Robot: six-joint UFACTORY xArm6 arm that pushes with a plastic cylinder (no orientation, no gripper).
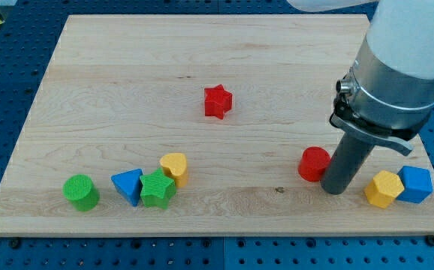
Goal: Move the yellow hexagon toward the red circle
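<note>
The yellow hexagon (383, 188) lies near the board's bottom right, touching a blue block (416, 184) on its right. The red circle (314, 163) lies to the hexagon's left. My tip (335, 188) stands between them, right next to the red circle's right side and a short gap left of the yellow hexagon. The rod and the arm above it hide part of the board at the view's right.
A red star (218, 101) lies near the board's middle. At the bottom left lie a green cylinder (80, 192), a blue triangle (128, 185), a green star (158, 189) and a yellow heart (175, 166), the last three bunched together. The wooden board's (127, 75) bottom edge is close below.
</note>
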